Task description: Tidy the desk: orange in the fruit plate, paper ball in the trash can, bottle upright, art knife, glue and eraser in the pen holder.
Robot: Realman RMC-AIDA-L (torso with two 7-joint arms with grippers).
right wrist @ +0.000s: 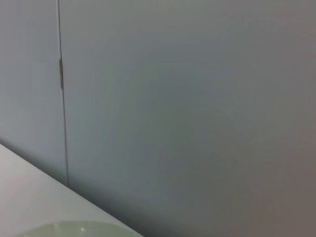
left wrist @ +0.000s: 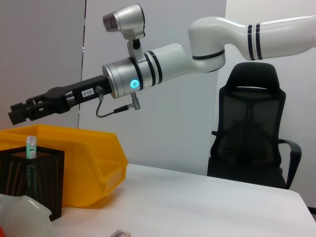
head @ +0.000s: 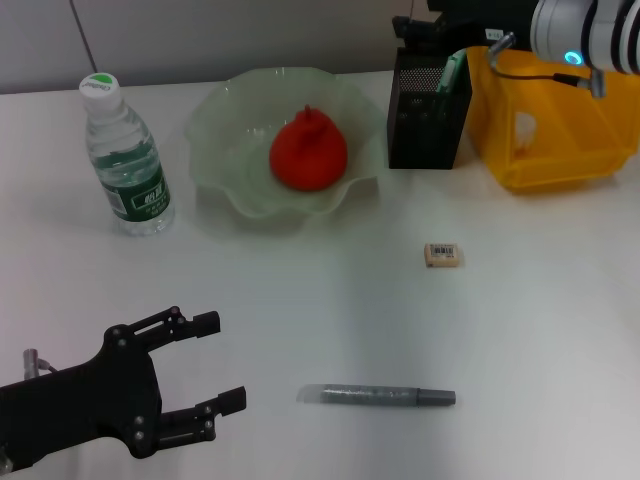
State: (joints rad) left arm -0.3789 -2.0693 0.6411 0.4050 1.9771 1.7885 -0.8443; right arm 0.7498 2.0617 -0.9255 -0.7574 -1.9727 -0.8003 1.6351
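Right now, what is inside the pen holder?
The mint-green art knife stands in the black mesh pen holder, its top poking above the rim. The mesh and rim hide the bottom, so anything else inside cannot be seen.

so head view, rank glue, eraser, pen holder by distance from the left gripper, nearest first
Measured from the left gripper, low on the robot's left:
1. glue – flat on the table at the near edge, just right of the open jaws.
2. eraser – mid-table, right of centre.
3. pen holder – at the back, against the trash can, art knife standing in it.
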